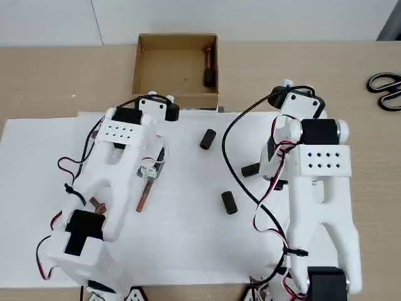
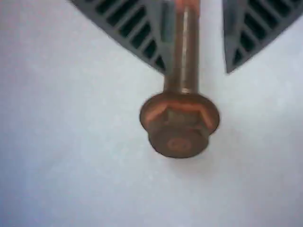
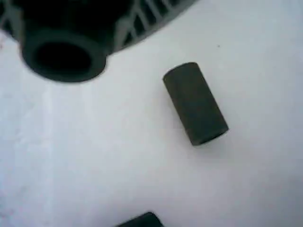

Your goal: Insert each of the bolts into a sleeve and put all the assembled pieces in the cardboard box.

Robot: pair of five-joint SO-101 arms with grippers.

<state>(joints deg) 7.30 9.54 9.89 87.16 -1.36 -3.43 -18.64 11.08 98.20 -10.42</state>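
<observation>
A copper-coloured flange bolt (image 2: 181, 124) lies on the white sheet (image 2: 71, 165). Its shaft sits between the left arm's jaws, which stand apart, one touching the shaft. The right arm's jaws are clamped on a black sleeve (image 3: 62, 57). A loose sleeve (image 3: 195, 103) lies just beside them. The cardboard box (image 1: 163, 63), beyond both, holds one assembled piece (image 1: 208, 66).
</observation>
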